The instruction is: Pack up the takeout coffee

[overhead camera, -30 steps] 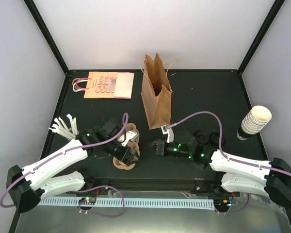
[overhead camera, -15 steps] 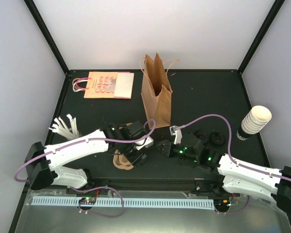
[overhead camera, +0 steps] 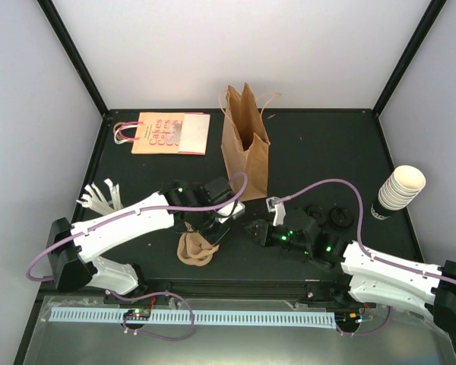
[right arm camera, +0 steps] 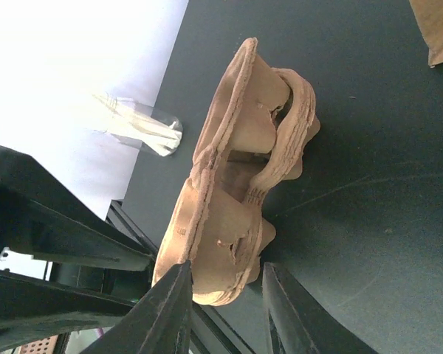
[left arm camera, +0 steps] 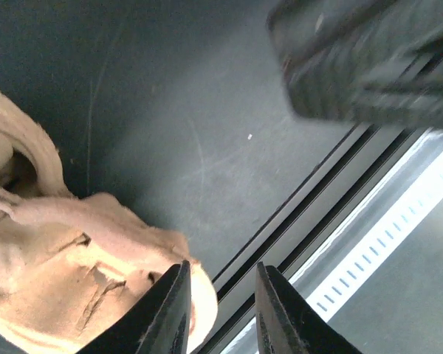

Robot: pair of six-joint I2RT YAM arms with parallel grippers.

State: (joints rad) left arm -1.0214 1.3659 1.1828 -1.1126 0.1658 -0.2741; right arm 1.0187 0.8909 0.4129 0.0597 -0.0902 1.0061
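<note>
Black table (overhead camera: 311, 144) holds your brown paper bag (overhead camera: 245, 156) upright beyond both grippers. Stacked pulp trays (overhead camera: 195, 249) lie just beside your left gripper (left arm camera: 220, 310) and ahead of your right gripper (right arm camera: 225, 310). Both sets of jaws stand narrowly apart and empty. You cannot make out the takeout coffee in any view.

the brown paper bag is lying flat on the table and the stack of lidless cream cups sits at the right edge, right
Not quite. The brown paper bag is standing upright with its mouth open, not lying flat; the top external view shows this. The rest holds: the stack of lidless cream cups sits at the right edge of the table.
</note>
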